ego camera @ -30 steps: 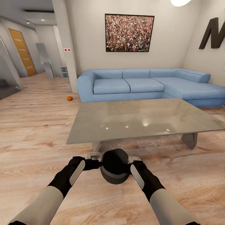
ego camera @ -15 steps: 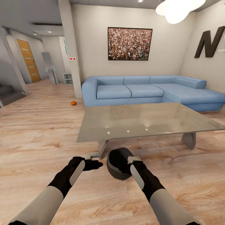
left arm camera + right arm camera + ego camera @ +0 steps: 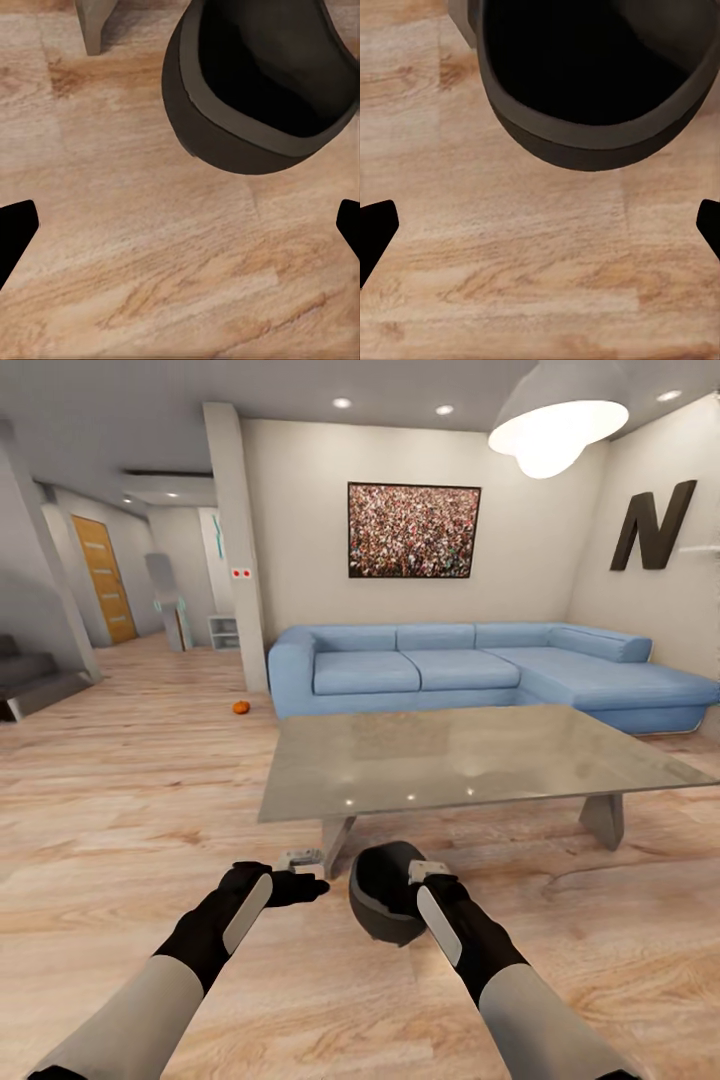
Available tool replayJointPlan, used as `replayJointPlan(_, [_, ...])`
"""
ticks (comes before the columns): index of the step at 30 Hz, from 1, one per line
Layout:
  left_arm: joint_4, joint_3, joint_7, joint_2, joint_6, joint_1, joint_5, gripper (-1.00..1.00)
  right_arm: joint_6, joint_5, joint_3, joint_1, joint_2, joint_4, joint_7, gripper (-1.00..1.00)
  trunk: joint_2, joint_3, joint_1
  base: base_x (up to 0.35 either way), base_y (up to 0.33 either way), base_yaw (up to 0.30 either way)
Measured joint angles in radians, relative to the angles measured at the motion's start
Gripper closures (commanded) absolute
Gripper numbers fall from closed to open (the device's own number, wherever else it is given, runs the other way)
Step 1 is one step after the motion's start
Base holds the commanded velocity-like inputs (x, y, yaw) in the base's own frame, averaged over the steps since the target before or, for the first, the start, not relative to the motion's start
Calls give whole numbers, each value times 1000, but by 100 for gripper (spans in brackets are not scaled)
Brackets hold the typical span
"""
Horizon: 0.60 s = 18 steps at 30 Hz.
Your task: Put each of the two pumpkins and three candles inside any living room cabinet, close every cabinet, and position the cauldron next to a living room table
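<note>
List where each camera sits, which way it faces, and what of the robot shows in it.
Head view: on the head, facing forward and down over the table toward the sofa; both forearms, left pincer and right pincer show.
Left wrist view: near the left pincer, facing the wood floor; dark fingertips show.
Right wrist view: near the right pincer, likewise facing floor; fingertips show.
All three share the cauldron.
</note>
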Motion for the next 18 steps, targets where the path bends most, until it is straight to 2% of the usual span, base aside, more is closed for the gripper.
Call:
replayJointPlan(7, [0,4,3,0,9,-2,-1,-100,1,1,3,0,0,1,0,-100,2,30,-3,-78,50,135])
replayJointPlan(18, [0,6,4,0,16,-3,-3,-100,1,1,4,0,0,1,0,-100,4,78,-8,-242,172,263])
